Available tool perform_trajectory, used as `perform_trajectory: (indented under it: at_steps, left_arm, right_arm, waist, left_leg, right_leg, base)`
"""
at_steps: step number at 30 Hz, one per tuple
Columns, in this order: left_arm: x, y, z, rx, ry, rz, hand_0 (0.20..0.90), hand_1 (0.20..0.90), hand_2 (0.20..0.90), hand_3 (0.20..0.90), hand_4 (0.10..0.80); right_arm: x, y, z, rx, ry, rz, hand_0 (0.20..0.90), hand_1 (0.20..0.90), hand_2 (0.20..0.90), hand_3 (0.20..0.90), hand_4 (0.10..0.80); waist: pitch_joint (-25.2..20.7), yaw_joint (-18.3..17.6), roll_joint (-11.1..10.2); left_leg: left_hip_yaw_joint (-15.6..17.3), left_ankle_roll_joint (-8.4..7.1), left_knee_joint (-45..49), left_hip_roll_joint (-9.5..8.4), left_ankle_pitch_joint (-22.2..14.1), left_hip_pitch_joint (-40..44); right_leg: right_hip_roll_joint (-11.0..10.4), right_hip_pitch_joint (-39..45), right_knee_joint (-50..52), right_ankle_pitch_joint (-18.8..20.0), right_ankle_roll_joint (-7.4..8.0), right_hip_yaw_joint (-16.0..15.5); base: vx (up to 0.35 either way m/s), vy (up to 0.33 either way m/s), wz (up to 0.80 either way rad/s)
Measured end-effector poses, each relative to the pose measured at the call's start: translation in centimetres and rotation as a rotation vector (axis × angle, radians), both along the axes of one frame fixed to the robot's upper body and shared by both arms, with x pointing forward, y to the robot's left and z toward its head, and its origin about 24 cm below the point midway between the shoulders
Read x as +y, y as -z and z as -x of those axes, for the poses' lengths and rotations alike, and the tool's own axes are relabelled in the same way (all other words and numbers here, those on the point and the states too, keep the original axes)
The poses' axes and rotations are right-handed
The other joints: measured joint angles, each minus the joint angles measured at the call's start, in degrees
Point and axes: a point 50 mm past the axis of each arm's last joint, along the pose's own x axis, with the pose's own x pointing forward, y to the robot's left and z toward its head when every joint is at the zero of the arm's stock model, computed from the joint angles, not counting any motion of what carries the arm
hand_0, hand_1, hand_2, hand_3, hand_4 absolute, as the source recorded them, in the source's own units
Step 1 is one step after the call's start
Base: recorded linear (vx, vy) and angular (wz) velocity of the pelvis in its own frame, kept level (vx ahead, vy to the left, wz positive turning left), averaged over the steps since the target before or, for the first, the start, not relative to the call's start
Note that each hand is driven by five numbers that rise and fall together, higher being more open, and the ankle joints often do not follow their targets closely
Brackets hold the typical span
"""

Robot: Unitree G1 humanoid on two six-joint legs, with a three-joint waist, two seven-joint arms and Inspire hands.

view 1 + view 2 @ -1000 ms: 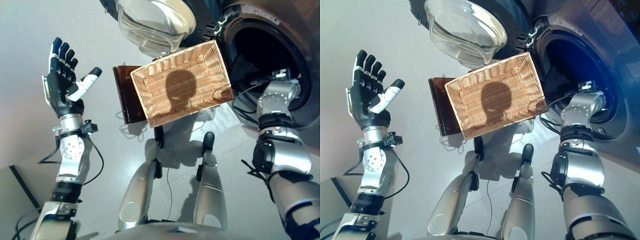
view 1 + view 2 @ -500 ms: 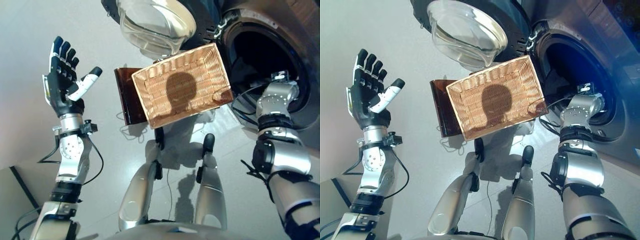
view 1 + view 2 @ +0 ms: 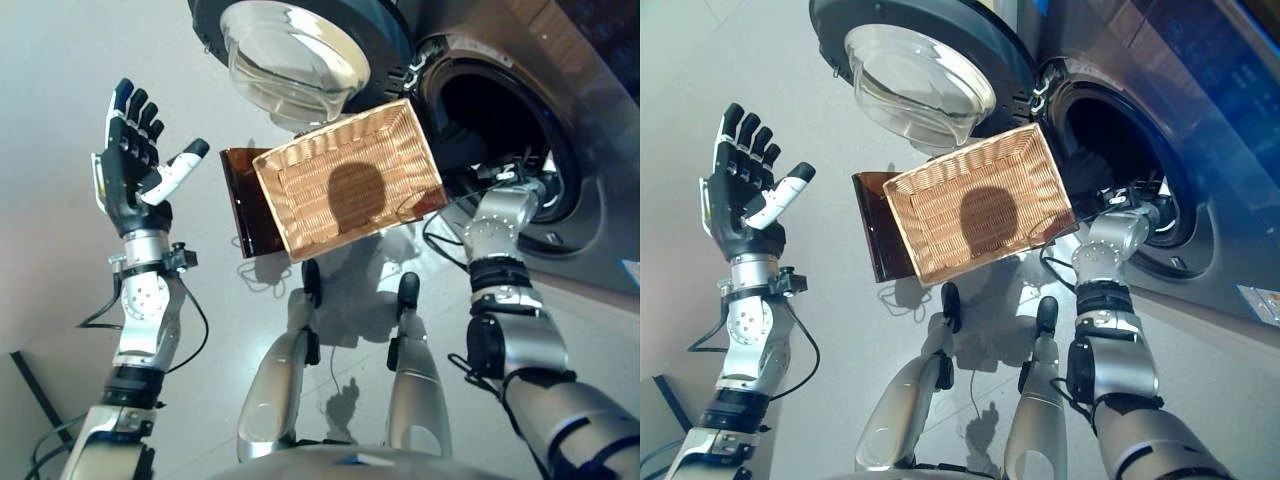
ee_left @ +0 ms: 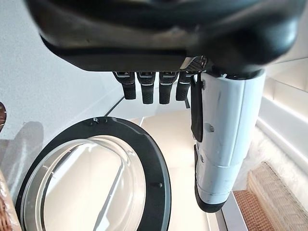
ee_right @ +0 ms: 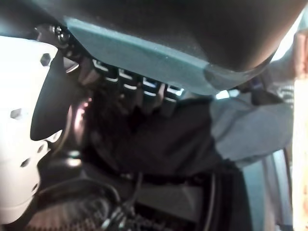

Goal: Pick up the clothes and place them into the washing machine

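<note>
While the left hand [image 3: 135, 170] is held spread at nine o'clock, the right hand [image 5: 139, 86] reaches into the washing machine [image 3: 1160, 130] beside dark clothes [image 5: 159, 139]; I cannot tell its grip.

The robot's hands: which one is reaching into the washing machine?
The right hand; it reaches into the washing machine drum by dark clothes. The left hand is raised, open, far away.

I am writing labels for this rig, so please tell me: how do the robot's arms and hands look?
Both arms are silver-grey metal in rounded segments with black joint bands, and thin black cables loop beside the forearms. The left hand is dark, its fingers are black with bluish tips, and its thumb has a white cover with a black tip. The right hand is also dark with a white thumb cover.
</note>
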Motion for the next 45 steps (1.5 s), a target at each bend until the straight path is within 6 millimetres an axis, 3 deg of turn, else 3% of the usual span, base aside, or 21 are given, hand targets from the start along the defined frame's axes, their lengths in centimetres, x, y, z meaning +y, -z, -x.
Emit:
perform_trajectory:
  at_steps: [9,16,21,25,35,40,45]
  left_arm:
    - [-0.2,1.1,0.6,0.046,-0.013,0.027,0.9,0.9,0.9,0.9,0.8]
    - [-0.2,1.6,0.8,0.068,-0.009,0.028,0.9,0.9,0.9,0.9,0.8]
    - [0.1,2.9,1.6,0.121,-0.016,0.023,0.9,0.9,0.9,0.9,0.8]
    - [0.4,4.1,2.4,0.167,-0.028,0.027,0.9,0.9,0.9,0.9,0.8]
    - [0.4,5.3,3.1,0.211,-0.038,0.045,0.9,0.9,0.9,0.9,0.8]
    - [0.5,6.2,3.1,0.247,-0.05,0.052,0.9,0.9,0.9,0.9,0.8]
    - [0.4,8.6,3.3,0.364,-0.05,0.047,0.9,0.9,0.9,0.9,0.8]
  right_arm:
    - [0.8,2.6,1.4,0.042,-0.012,0.057,0.9,0.9,0.9,0.9,0.8]
    - [3.9,7.6,2.4,0.132,-0.125,0.077,0.9,0.9,0.9,0.9,0.8]
    - [5.6,13.6,5.6,0.287,-0.187,0.062,0.9,0.9,0.9,0.9,0.8]
    - [5.4,16.4,7.6,0.388,-0.19,0.055,0.9,0.9,0.9,0.9,0.8]
    - [4.9,18.8,9.4,0.482,-0.177,0.033,0.9,0.9,0.9,0.9,0.8]
    - [4.8,21.3,11.3,0.619,-0.204,0.034,0.9,0.9,0.9,0.9,0.8]
    - [4.8,24.7,15.0,0.826,-0.273,0.068,0.9,0.9,0.9,0.9,0.8]
  waist:
    - [-0.1,-1.4,-0.2]
    - [-1.8,-3.5,-3.2]
    - [-5.1,-4.5,-6.5]
    - [-8.6,-4.6,-6.3]
    - [-12.1,-4.6,-3.8]
    - [-13.2,-4.8,-3.6]
    - [-13.8,-5.2,-3.9]
  left_leg:
    - [-0.9,0.08,0.2,0.07,0.2,1.1]
    - [-0.5,-0.23,0.2,0.3,-0.4,2.3]
    - [-0.2,-0.81,0.1,0.17,-1.2,3.2]
    - [0.3,-0.82,0.0,-0.16,-1.2,3.3]
    - [0.5,-0.8,0.0,0.03,-1.2,3.6]
    - [0.5,-0.81,0.1,0.16,-1.2,4.2]
    - [0.2,-1.0,0.0,0.3,-1.6,7.3]
  right_leg:
    - [-0.1,1.9,-0.1,-0.4,-0.2,-1.2]
    - [0.0,2.0,1.1,-1.1,-0.66,-1.1]
    - [-0.1,2.0,2.0,-1.5,-0.49,-0.3]
    - [-0.4,1.8,1.9,-1.2,-0.67,0.4]
    - [-0.1,2.0,2.0,-1.1,-0.68,0.5]
    - [0.0,2.2,2.9,-1.4,-0.85,0.5]
    - [0.1,5.5,2.7,-2.0,-0.61,0.2]
  base:
    - [-0.01,0.001,0.06]
    - [-0.015,0.029,-0.05]
    - [-0.017,0.02,-0.06]
    - [-0.033,0.026,-0.06]
    - [-0.004,0.002,0.0]
    - [0.013,0.003,0.0]
    - [0.049,0.009,0.02]
